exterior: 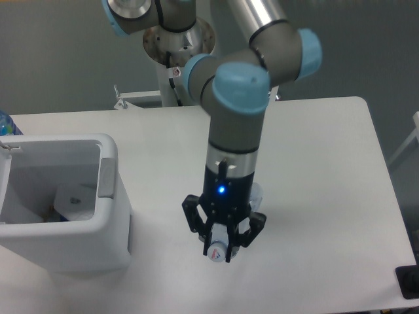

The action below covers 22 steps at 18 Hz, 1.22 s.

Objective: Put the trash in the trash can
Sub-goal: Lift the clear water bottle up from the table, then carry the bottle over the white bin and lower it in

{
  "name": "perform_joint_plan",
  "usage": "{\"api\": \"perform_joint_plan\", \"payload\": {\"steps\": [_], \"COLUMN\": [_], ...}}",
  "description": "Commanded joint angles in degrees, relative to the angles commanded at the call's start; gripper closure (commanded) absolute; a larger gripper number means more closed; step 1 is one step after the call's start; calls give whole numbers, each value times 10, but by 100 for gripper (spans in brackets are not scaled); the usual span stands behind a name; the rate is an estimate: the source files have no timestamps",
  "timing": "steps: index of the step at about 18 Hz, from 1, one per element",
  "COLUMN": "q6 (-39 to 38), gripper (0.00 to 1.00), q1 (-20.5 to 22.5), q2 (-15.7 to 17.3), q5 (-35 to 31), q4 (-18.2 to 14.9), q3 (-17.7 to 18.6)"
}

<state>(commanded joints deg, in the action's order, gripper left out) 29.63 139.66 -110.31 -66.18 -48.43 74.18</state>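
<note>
bottle (217,250) hangs pinched in the end effector (221,247) beside the trash can (108,216).

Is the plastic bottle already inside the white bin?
No, the bottle is between the gripper's fingers, beside the bin, not in it.

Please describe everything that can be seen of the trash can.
The trash can is a white, boxy plastic bin with rounded corners and a thick rim, with a grey tab on its right rim. It stands upright on the table at the left, cut off by the picture's edge. Pale flat items lie inside. The pincer is apart from it.
</note>
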Motion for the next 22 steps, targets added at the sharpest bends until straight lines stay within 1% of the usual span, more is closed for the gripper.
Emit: {"api": "perform_joint_plan", "payload": {"steps": [2, 5, 9, 11, 13, 16, 18, 20, 22], "q6": [-20, -58, -78, -89, -89, -89, -85, -85, -85], "gripper": [89, 89, 89, 89, 89, 89, 89, 89, 89], "q1": [-3, -6, -16, -30, -59, -93, -111, -133, -147], "q2": [9, 44, 84, 106, 120, 130, 129, 128, 128], "q5": [5, 19, 56, 60, 59, 59, 59, 59, 59], "q4": [0, 0, 0, 0, 0, 0, 1, 16, 25], "q3": [1, 1, -3, 2, 3, 5, 6, 6, 6]}}
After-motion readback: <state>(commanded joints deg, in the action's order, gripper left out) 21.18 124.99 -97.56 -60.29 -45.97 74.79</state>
